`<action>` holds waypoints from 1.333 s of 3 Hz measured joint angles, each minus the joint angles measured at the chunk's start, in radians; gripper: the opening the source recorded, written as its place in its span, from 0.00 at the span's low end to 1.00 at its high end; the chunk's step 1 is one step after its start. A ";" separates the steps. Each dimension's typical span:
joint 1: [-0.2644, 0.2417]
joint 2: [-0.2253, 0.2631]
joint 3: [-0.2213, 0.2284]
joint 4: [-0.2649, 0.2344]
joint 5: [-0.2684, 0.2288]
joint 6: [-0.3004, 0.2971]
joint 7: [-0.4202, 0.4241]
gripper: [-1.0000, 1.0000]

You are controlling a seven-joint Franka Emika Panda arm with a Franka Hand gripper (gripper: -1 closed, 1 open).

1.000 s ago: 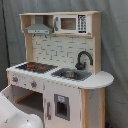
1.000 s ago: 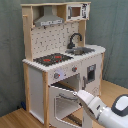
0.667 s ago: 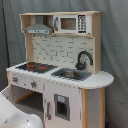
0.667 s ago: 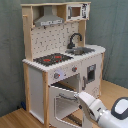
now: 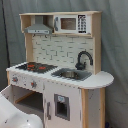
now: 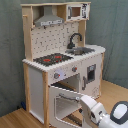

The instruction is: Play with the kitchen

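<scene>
One kitchen (image 6: 60, 55) rises just behind and above my pincer (image 6: 84, 101), whose hold I cannot tell. Its oven door (image 6: 67, 102) hangs open right beside my pincer, the stovetop (image 6: 52, 59) above.

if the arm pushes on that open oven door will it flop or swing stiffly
The oven door hangs open on the kitchen, seemingly hinged along one edge, so it would probably swing rather than bend. Its windowed panel looks rigid and likely light. The tall cabinet seems unlikely to tip from a gentle push.
</scene>
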 joint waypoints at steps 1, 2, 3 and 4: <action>0.001 0.000 0.000 -0.043 -0.009 0.011 0.091 1.00; 0.002 0.000 0.000 -0.089 -0.015 0.020 0.194 1.00; 0.003 0.001 0.001 -0.131 -0.016 0.027 0.306 1.00; 0.005 0.001 0.002 -0.166 -0.016 0.033 0.410 1.00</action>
